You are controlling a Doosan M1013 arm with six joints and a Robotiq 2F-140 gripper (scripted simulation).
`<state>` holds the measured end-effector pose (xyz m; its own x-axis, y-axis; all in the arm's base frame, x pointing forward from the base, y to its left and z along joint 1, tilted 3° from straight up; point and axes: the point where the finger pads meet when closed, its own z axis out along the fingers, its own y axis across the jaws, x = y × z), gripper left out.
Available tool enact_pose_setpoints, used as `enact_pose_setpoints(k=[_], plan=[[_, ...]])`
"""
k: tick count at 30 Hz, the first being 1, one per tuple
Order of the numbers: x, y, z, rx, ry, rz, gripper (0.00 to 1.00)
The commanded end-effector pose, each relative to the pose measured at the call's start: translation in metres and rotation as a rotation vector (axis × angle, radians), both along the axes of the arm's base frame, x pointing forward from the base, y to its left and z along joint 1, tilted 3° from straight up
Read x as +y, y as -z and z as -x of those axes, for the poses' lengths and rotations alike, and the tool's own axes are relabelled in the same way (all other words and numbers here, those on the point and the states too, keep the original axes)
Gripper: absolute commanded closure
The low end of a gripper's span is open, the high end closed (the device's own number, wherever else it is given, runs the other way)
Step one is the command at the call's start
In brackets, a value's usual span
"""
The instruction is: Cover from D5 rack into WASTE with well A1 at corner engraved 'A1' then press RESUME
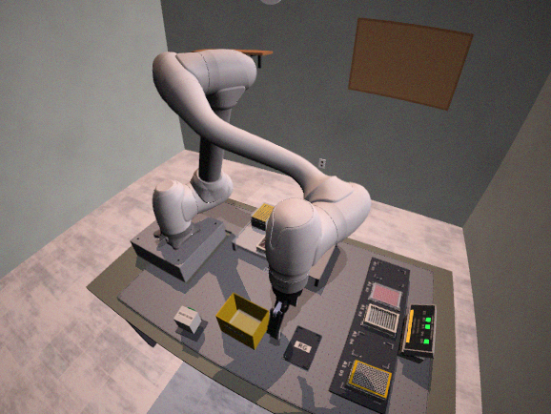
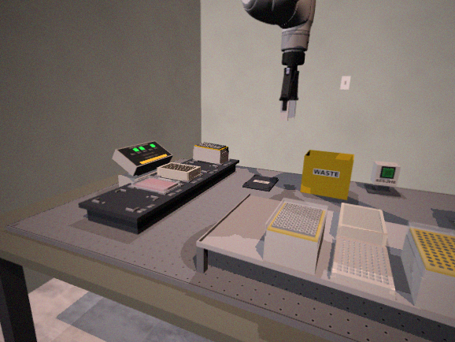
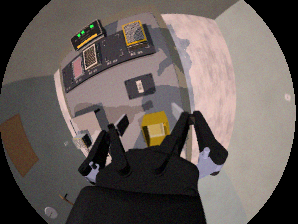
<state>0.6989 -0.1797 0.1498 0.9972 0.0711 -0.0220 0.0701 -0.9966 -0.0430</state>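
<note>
The desk (image 2: 130, 252) was seen carrying a long black deck strip (image 1: 377, 343) along one edge. The arm (image 1: 248, 138) was held high above the middle of the desk, beside the yellow bin (image 1: 242, 320), which stood near the front edge. The tip rack (image 1: 370, 379) was seated at the strip's end by the desk corner, yellow-rimmed, tips exposed. The fingers (image 2: 288, 106) were spread wide, nothing gripped. The cover could not be made out.
</note>
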Motion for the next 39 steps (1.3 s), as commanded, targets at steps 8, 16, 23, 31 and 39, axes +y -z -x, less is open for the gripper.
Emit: enact_pose_setpoints(k=[8,16,23,31,39], plan=[[0.002,0.001,-0.051,0.0,0.0,0.0,0.23],[0.004,0.002,-0.081,0.0,0.0,0.0,0.23],[0.005,0.003,-0.116,0.0,0.0,0.0,0.23],[0.007,0.003,-0.146,0.0,0.0,0.0,0.23],[0.008,0.004,-0.186,0.0,0.0,0.0,0.23]])
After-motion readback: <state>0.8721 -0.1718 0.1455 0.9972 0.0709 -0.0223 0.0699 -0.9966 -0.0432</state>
